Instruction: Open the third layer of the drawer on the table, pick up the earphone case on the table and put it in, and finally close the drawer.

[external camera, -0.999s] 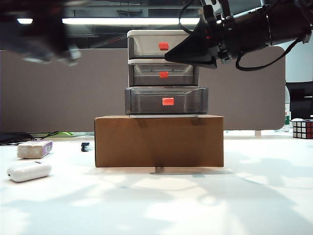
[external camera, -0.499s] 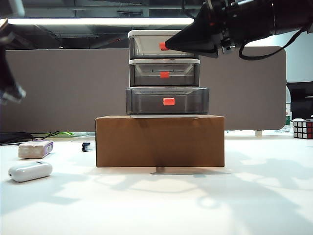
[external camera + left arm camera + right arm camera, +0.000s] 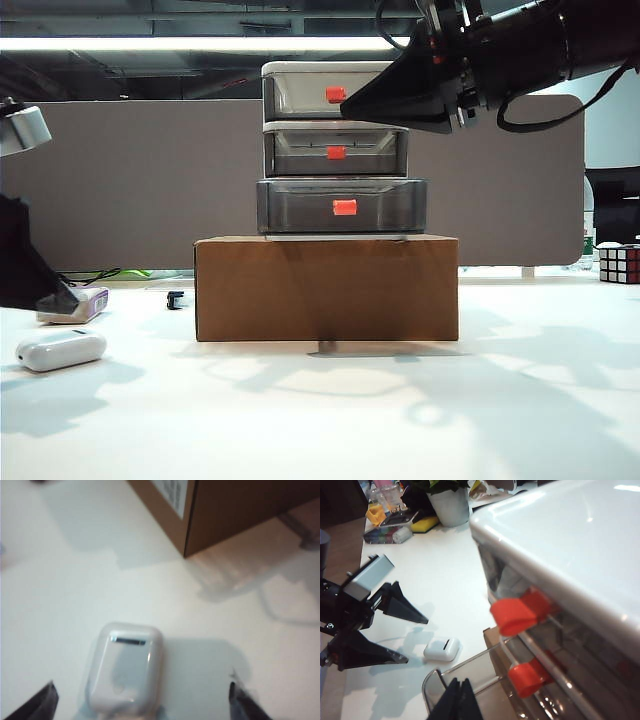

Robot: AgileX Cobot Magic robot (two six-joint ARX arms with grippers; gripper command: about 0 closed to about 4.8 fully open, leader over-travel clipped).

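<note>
The drawer [image 3: 335,150] stands on a brown cardboard box [image 3: 327,288]. Its third layer [image 3: 300,207] stands pulled out, and its curved front rim [image 3: 431,680] shows in the right wrist view. On the table [image 3: 330,410] at the far left lies the white earphone case [image 3: 60,348]. My left gripper [image 3: 55,300] hangs just over it, open. The case [image 3: 125,672] lies between the wide-apart fingers [image 3: 42,705] with nothing touching it. My right gripper [image 3: 345,108] is shut and empty, up by the top red handle [image 3: 520,611], above the open layer.
A greyish-white block with a purple side [image 3: 92,298] lies just behind the left gripper. A small dark object [image 3: 175,298] sits left of the box. At the far right is a Rubik's cube [image 3: 618,263]. A grey partition runs behind.
My left arm has swung down from the upper left to the table over the earphone case, and its jaws have opened wide. The right gripper has barely moved.
</note>
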